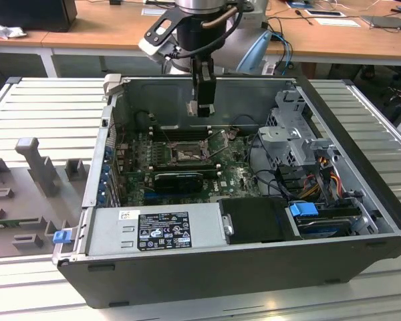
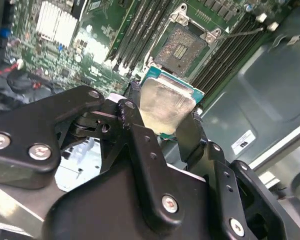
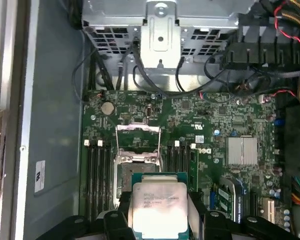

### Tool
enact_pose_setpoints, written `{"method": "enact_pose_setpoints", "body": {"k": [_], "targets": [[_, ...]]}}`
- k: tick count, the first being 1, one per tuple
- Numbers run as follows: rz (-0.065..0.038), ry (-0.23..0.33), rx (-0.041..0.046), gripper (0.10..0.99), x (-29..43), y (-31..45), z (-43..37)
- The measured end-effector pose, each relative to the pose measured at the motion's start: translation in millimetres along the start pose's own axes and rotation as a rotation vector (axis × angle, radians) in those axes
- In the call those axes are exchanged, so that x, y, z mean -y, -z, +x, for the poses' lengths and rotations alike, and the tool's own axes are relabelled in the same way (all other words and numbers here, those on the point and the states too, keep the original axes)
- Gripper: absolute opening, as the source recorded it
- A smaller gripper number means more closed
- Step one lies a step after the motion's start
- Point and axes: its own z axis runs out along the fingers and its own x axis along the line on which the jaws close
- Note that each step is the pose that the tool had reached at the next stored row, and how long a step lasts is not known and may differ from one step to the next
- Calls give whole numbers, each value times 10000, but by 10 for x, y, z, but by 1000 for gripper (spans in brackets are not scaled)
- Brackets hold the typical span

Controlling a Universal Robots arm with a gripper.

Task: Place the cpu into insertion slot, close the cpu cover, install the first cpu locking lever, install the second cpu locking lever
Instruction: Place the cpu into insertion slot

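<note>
My gripper (image 1: pixel 202 108) hangs inside the open computer case, above the green motherboard (image 1: pixel 230 175). It is shut on the cpu (image 2: pixel 166 102), a pale silver square chip on a green base, which is clamped by two edges between black fingers (image 2: pixel 135 125). In the first wrist view the cpu (image 3: pixel 157 205) hovers over the near part of the insertion slot (image 3: pixel 124 172) without touching it. The insertion slot (image 2: pixel 182 47) is bare, with its contact field showing. The cpu cover (image 3: pixel 137 139) is swung open to the right of the socket in the exterior view. A thin locking lever (image 2: pixel 240 34) sticks out beside the socket.
Black memory slots (image 3: pixel 97 175) flank the socket on both sides. A long black card (image 1: pixel 180 179) lies in front of it, then a grey power supply (image 1: pixel 154 231). A metal drive cage (image 1: pixel 297 134) with cables stands at the exterior view's right. A silver heatsink (image 3: pixel 241 150) sits on the board.
</note>
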Motion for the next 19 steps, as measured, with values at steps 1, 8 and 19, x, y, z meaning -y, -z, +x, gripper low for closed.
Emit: {"method": "enact_pose_setpoints", "body": {"k": [1, 8, 19], "targets": [[-1, -19, 2, 529, 2, -22, 0], [-1, -38, 3, 529, 21, -240, -4], [1, 117, -13, 529, 53, -524, -2]]}}
